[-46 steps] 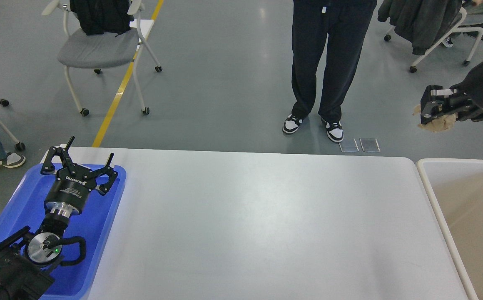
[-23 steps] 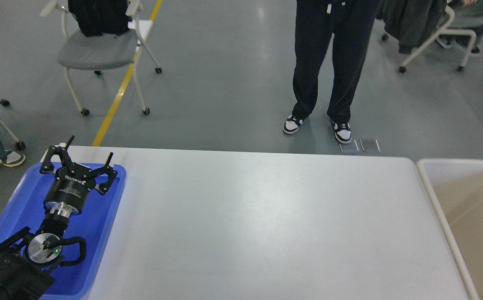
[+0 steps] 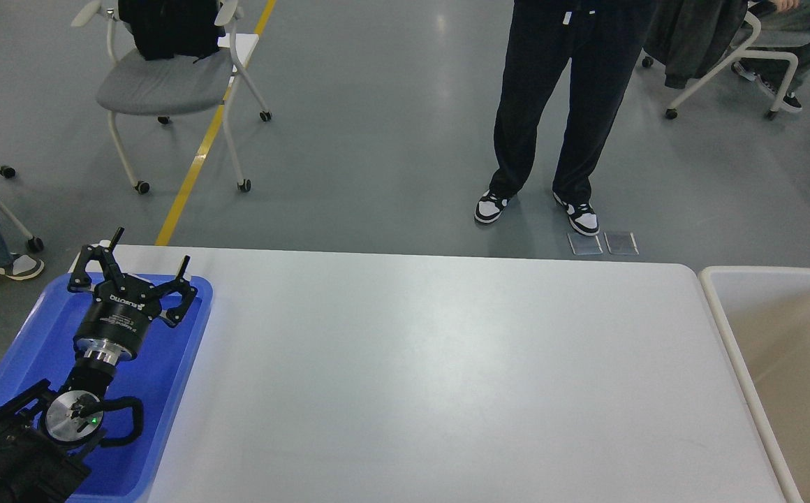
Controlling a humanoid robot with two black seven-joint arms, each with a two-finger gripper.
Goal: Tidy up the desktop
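The table (image 3: 433,377) fills the middle and lower part of the head view, its pale, slightly glossy top bare of any loose item as far as can be seen. On its left end lies a blue tray (image 3: 188,363), and over that tray hangs the left pincer (image 3: 133,269), fingers spread wide with nothing between them. Just off the table's right end stands a beige bin (image 3: 719,307), of which only the near rim and part of the inside show; what it holds cannot be made out. The right pincer is out of sight. Beyond the far edge a person (image 3: 558,105) in dark trousers stands on the grey floor. Judging by the bare top, the tidying looks finished or nearly so, with nothing visible left to collect.
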